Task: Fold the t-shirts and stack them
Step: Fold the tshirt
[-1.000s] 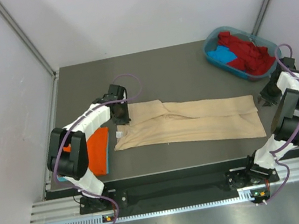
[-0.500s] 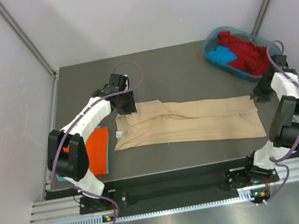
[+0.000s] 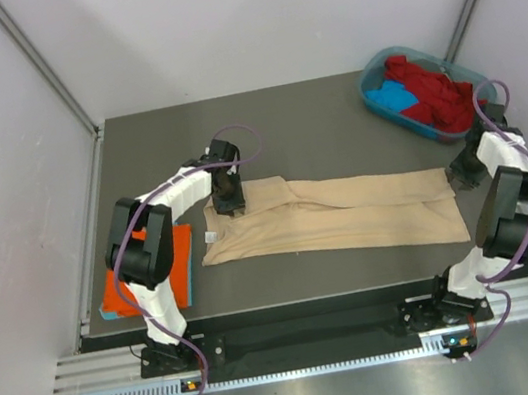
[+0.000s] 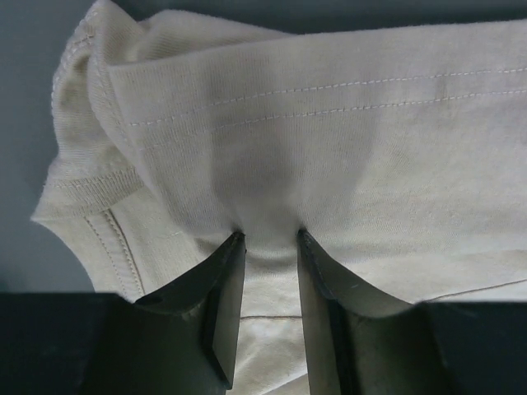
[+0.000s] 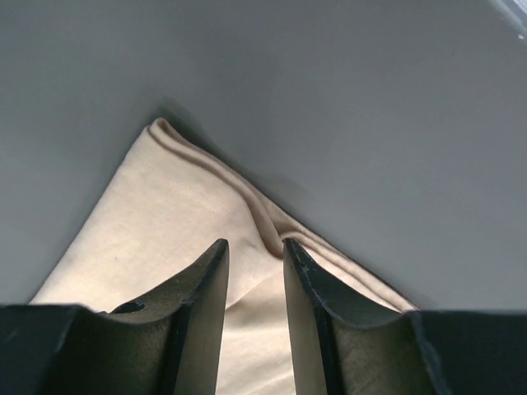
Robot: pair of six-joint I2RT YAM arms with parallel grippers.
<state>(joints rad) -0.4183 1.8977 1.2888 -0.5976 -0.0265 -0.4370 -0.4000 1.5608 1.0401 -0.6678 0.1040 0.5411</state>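
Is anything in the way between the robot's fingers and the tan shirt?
Nothing visible is. The fingers of the left gripper press into the tan shirt at its left end, and those of the right gripper sit over its right corner.

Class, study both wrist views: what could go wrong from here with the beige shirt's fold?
1. Cloth puckers at the tips of the left gripper; if that arm pulls away, it may drag the beige t-shirt and spoil the fold.
2. The right gripper sits at the shirt's very corner; a pinch there could catch only the top layer or slip off.
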